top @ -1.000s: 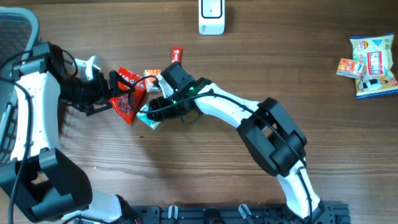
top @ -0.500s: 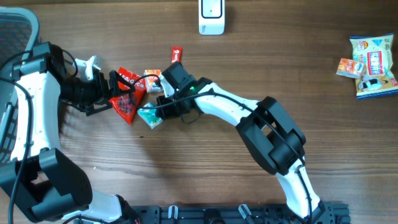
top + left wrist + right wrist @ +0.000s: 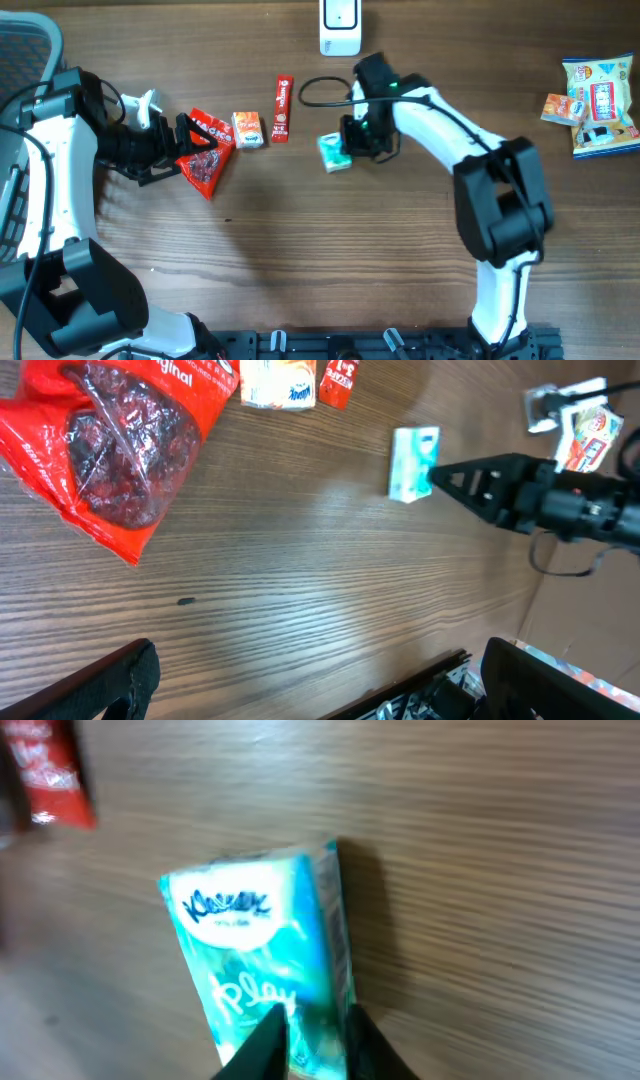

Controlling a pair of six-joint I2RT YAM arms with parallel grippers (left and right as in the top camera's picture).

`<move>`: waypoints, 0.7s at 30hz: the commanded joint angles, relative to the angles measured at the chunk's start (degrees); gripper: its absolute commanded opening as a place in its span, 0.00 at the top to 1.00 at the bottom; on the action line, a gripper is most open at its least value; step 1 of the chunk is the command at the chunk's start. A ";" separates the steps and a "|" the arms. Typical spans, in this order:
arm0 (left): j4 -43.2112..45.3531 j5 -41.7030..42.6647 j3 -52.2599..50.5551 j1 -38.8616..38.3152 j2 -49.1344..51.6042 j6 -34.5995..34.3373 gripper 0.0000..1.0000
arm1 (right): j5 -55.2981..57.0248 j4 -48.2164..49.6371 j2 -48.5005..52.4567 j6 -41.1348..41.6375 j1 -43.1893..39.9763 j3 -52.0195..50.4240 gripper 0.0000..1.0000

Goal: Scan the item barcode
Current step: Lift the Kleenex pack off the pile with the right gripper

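At the far left, the left hand (image 3: 190, 150) hung spread wide, clasping nothing. The red bag (image 3: 205, 165) lay just at its fingertips, and no finger touched it. In the left wrist view the bag sat ahead of both open fingers (image 3: 105, 690), flat on the desk (image 3: 300, 250).

Just right of the bag lay a small orange-and-white packet (image 3: 247, 129). Beside that was a slim red stick packet (image 3: 282, 108), whose long axis ran from the far edge toward the near edge.

Further right, near the middle of the desk and apart from that row, was the teal tissue pack (image 3: 335, 153), printed face up. The right hand (image 3: 308, 1045) was clenched on it at the pack's nearer end. In the right wrist view the pack's long axis ran in line with the fingers. Its logo end pointed away from them, leaning a little to the left. From overhead the pack looked slightly tilted, with the right hand reaching it from the far right. Whether it rested on the wood or hung just above could not be told.

A black cable (image 3: 318, 84) looped beside the right arm. The white scanner (image 3: 340, 25) stood at the far edge, beyond the pack and well apart from it.

At the far right lay a pile of snack bags (image 3: 600, 100), with a small orange packet (image 3: 556, 108) touching its left side.
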 commanded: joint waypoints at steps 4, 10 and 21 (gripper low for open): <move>-0.02 0.04 0.22 0.00 -0.50 0.90 0.00 | 8.96 -2.71 -8.90 -8.15 1.77 0.31 0.47; -0.02 0.04 0.22 0.00 -0.50 0.90 0.00 | 15.63 -2.62 -12.98 -9.79 8.55 0.33 0.30; -0.02 0.04 0.22 0.00 -0.50 0.90 0.00 | 39.50 0.24 -5.25 -8.11 20.26 0.28 0.30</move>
